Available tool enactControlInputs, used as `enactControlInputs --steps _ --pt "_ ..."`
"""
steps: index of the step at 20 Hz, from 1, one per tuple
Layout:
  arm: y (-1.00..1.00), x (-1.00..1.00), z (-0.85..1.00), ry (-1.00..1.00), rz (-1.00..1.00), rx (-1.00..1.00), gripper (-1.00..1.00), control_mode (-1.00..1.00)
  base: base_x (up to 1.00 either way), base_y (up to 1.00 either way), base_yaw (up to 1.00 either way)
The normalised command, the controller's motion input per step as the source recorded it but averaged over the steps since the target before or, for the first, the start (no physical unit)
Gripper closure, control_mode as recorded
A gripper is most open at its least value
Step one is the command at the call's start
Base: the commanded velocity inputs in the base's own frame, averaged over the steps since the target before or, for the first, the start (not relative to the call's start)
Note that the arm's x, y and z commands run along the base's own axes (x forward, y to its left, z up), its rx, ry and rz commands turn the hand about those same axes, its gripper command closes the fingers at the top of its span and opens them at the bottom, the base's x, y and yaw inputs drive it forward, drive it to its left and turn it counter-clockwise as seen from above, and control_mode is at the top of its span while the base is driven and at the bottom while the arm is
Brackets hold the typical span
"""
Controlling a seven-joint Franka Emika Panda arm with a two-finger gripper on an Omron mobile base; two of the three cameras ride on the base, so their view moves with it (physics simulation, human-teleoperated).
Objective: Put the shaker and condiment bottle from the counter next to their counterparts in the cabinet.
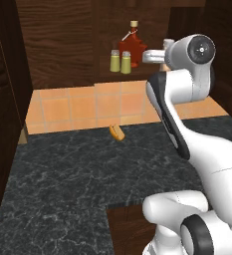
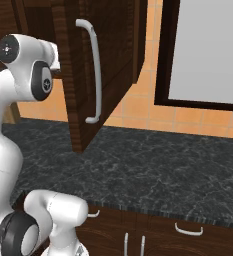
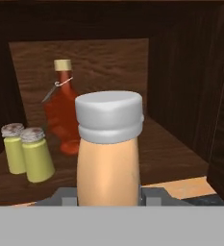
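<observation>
Gripper (image 3: 108, 199) clamped on bottle (image 3: 108, 153), held upright before cabinet (image 3: 190, 96) shelf. Both shakers (image 3: 29, 153) left of red bottle (image 3: 63, 115). Advance level; set down right of red bottle, clear of wall.

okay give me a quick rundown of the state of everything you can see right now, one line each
Condiment bottle: upright, capped, held in the gripper.
Gripper: shut on the bottle, at the cabinet shelf.
Two shakers: upright side by side on the shelf.
Red maple-leaf bottle: upright, stoppered.
Cabinet door: open.
Small orange item: lying on the counter.

Glossy white rounded arm (image 1: 207, 144); dark joints.
</observation>
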Motion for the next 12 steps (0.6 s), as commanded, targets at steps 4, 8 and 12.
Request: enactControlInputs --steps 4,8,12 --pt "0.0 0.38 -0.18 0.0 0.03 0.0 1.0 -1.0 0.0 0.0 0.0" --pt "0.0 0.46 -0.14 0.0 0.01 0.0 1.0 -1.0 0.0 0.0 0.0" --pt "0.0 0.44 -0.11 0.0 0.0 0.0 1.0 -1.0 0.0 0.0 0.0"
